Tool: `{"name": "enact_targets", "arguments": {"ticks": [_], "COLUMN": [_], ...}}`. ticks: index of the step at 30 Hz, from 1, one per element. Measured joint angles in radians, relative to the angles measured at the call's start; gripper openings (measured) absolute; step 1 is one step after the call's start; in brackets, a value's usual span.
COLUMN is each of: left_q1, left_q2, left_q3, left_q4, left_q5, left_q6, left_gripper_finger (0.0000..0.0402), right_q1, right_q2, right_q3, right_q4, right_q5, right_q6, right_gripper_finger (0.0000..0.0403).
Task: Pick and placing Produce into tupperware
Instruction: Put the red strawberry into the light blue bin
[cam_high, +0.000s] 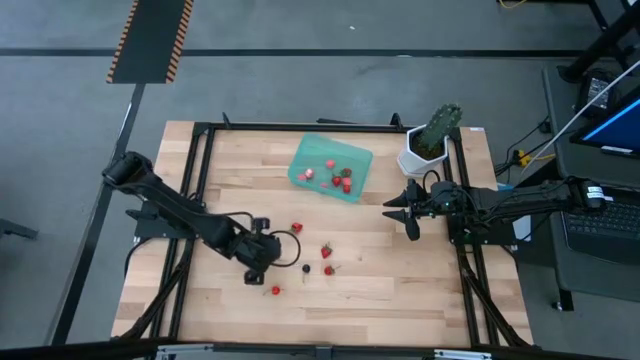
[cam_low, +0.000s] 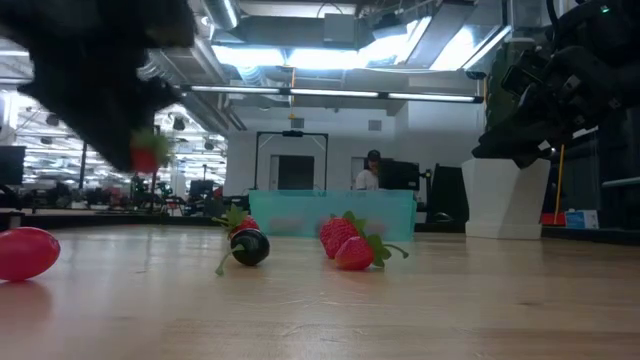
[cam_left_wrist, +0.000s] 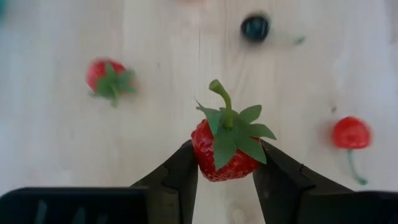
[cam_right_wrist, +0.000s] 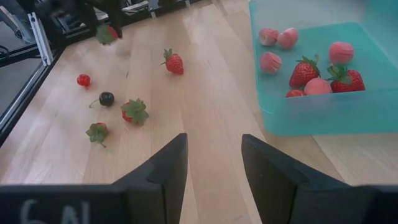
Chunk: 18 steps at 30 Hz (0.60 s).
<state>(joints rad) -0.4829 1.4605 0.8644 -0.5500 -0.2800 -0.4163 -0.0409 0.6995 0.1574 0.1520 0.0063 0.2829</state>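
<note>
- I am working over a pale butcher-block table (cam_high: 400, 280) of glued wooden strips, ringed by a black metal frame, with grey floor around it.
- My left gripper (cam_left_wrist: 225, 177) is pinching a strawberry (cam_left_wrist: 224, 152) between its two dark fingers; the fruit is glossy, bumpy and red, capped by flat green leaves, with its curved stem pointing away from my wrist and its long axis running along my fingers.
- In the level view this berry is hanging clear above the wood.
- The tupperware (cam_high: 305, 160), a shallow translucent teal rectangle with rounded corners, is sitting at about one o'clock from my left gripper, near the table's far edge.
- It is holding several pieces: red strawberries (cam_right_wrist: 303, 71) with green tops and rounder, matte pale pink ones (cam_right_wrist: 270, 61).
- Loose produce is lying on the wood between my arms: a few strawberries, a small red round piece (cam_high: 276, 290), and a dark blackish berry (cam_low: 249, 246) with a thin stem.
- My right gripper (cam_right_wrist: 214, 165) is hovering at about four o'clock from the tupperware, fingers parted and holding nothing, beside a white faceted pot (cam_high: 418, 160) with a green cactus.
</note>
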Motion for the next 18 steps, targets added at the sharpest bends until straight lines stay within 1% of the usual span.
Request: {"name": "enact_targets", "arguments": {"ticks": [2, 11, 15, 18], "left_q1": [-0.010, -0.056, -0.053, -0.045], "left_q2": [-0.043, -0.250, -0.336, -0.401], "left_q3": [0.001, -0.001, -0.062, -0.146], "left_q4": [-0.005, -0.126, -0.117, -0.071], "left_q5": [-0.023, -0.175, -0.246, -0.253], "left_q6": [0.008, 0.013, 0.034, 0.029], "left_gripper_finger": [0.0122, 0.0122, 0.0121, 0.0121], "right_q1": [0.000, 0.000, 0.000, 0.000], "right_q2": [0.000, 0.000, 0.000, 0.000], "right_q3": [0.000, 0.000, 0.000, 0.000], "right_q4": [0.000, 0.000, -0.001, -0.001], "right_q5": [0.000, 0.000, 0.000, 0.000], "right_q6": [-0.001, -0.001, -0.002, 0.000], "right_gripper_finger": [0.0154, 0.0154, 0.0154, 0.0154]}}
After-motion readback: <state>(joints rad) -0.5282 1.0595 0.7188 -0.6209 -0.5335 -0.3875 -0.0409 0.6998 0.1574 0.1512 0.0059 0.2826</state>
